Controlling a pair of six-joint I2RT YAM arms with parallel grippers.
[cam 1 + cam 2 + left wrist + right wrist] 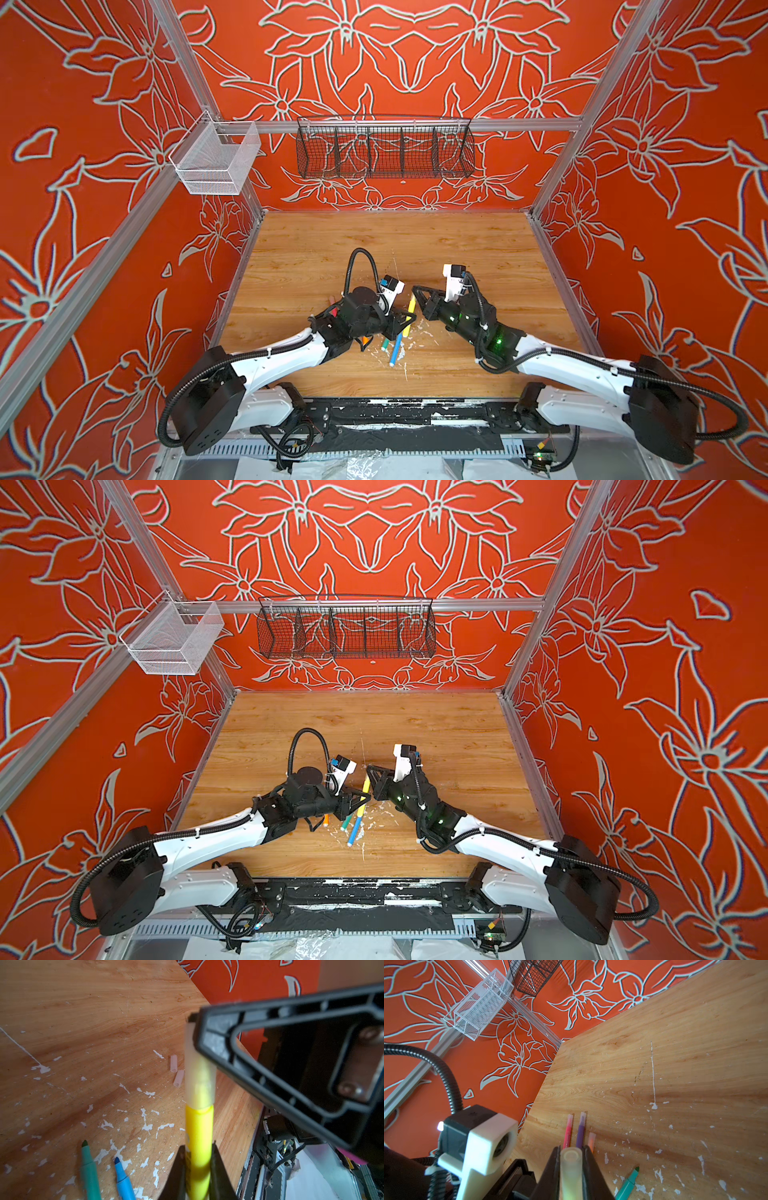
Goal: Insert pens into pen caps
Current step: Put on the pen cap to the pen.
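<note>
My left gripper (198, 1153) is shut on the barrel of the yellow pen (199, 1136), which hangs above the table in both top views (410, 309) (365, 789). A translucent pen cap (199, 1080) sits over its tip. My right gripper (571, 1155) is shut on that cap (571, 1165), with its fingers against both sides. Two loose caps (173, 1063) (179, 1078) lie side by side on the wood. An uncapped green pen (89, 1172) and an uncapped blue pen (123, 1180) lie below the left gripper. The pink (568, 1130), purple (581, 1130) and orange (591, 1139) pens lie together with caps on.
White paint flecks are scattered over the wooden table (457, 249). A white mesh basket (216, 162) hangs on the left rail and a black wire basket (384, 151) on the back rail. The black front rail (407, 415) borders the table's near edge. The left wrist camera (483, 1142) sits close beside my right gripper.
</note>
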